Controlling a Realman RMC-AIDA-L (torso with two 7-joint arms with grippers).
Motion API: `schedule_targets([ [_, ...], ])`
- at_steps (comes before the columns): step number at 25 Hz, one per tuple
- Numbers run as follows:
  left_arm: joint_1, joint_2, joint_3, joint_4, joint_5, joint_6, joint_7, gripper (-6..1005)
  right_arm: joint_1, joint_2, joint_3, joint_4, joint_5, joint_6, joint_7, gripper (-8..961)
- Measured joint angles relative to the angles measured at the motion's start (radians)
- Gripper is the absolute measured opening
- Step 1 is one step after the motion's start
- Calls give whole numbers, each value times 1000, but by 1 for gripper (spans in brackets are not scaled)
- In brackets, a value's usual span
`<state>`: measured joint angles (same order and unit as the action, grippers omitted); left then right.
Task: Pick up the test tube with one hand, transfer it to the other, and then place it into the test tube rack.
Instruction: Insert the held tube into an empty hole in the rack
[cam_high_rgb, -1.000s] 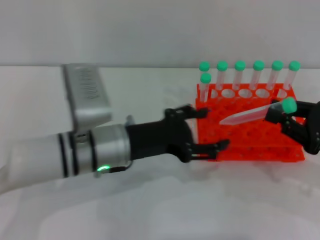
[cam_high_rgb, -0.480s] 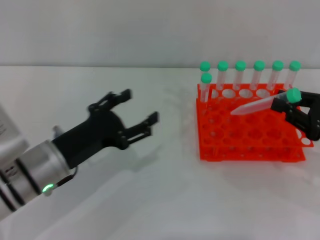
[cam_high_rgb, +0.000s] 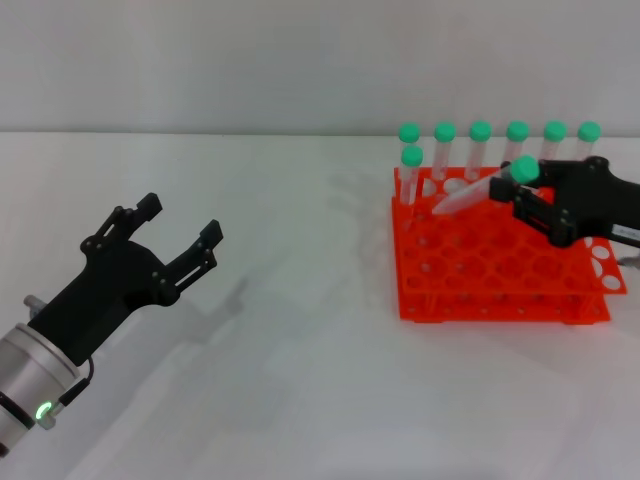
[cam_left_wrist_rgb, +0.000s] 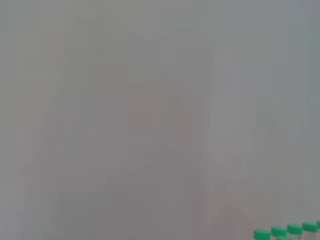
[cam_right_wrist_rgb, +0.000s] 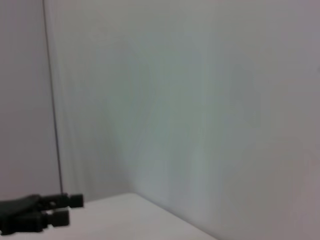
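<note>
Over the rack (cam_high_rgb: 500, 270), at 3 o'clock in the head view, the tube (cam_high_rgb: 478, 192) is pinched near its cap by the right gripper (cam_high_rgb: 535, 205), tilted. It looks light, stiff, slippery. The left gripper (cam_high_rgb: 175, 235), at 8 o'clock, is spread and empty.

In the left wrist view, only green caps (cam_left_wrist_rgb: 287, 232) are seen.

In the right wrist view, the left gripper (cam_right_wrist_rgb: 67, 207) is seen far off.

Head view overlooks table (cam_high_rgb: 300, 300); wrist views face wall (cam_left_wrist_rgb: 150, 100).

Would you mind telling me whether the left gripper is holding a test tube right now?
No, the left gripper is open and empty over the table, while the right gripper holds the test tube above the test tube rack.
</note>
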<state>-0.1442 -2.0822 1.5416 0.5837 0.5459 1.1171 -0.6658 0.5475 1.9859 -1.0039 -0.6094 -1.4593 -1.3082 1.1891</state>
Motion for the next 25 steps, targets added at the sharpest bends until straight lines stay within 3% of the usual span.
schedule_targets([
  [8,1,1,-7,-16,-13,-2,2,881,61,-11,-45,-11,-31,124,58,239],
  [20,-12,4,-26,-30,-15,-4,-3,880,104,1,-78,-27,-67,218,79,247],
  [25,-13,5,-48,-32,-9,-6,-3,880,120,-12,-143,-41,-68,268,112,251],
])
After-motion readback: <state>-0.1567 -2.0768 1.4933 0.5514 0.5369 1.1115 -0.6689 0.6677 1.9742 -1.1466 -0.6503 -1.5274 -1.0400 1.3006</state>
